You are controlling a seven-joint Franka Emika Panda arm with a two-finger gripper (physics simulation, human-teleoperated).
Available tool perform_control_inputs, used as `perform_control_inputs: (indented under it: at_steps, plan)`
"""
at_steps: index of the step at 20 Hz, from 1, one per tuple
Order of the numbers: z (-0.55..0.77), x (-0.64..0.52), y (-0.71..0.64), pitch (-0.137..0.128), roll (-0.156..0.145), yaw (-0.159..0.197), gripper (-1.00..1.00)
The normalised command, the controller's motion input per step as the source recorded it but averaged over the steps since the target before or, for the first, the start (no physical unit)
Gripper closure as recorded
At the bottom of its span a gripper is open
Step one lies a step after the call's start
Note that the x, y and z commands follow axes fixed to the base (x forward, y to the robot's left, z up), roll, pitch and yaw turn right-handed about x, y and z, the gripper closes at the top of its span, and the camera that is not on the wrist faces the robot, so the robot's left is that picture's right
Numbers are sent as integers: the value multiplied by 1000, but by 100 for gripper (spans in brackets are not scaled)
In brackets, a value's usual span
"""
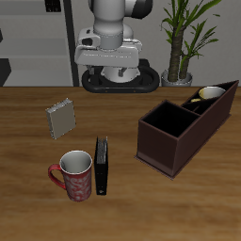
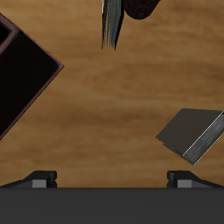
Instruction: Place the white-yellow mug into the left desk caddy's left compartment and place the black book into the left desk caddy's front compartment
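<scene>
The white-yellow mug (image 1: 210,93) rests inside the small end section of the dark-brown left desk caddy (image 1: 179,132), only its rim and handle showing above the wall. The black book (image 1: 101,167) stands on its edge near the table's front edge, close beside a red mug. My gripper (image 1: 113,68) hangs high over the back of the table, far from both, open with nothing between its fingers (image 2: 39,179). In the wrist view a corner of the caddy (image 2: 22,79) and the thin book (image 2: 111,24) show well below my gripper (image 2: 112,180).
The red patterned mug (image 1: 75,175) stands next to the book. A small grey booklet (image 1: 62,118) leans upright farther back, also seen as the grey booklet (image 2: 194,133) in the wrist view. A potted plant (image 1: 181,38) stands behind the caddy.
</scene>
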Motion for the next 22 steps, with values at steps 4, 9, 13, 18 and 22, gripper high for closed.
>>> perform_control_inputs:
  at_steps: [4, 9, 13, 18, 22]
  plan:
    - [36, 17, -139, -5, -35, -26, -100]
    - [104, 51, -377, -5, -3, -8, -100]
    - [89, 154, -590, -49, -57, -27, -100]
    - [62, 301, -114, -16, -20, 2, -100]
    - [6, 469, 40, -6, -32, -3, -100]
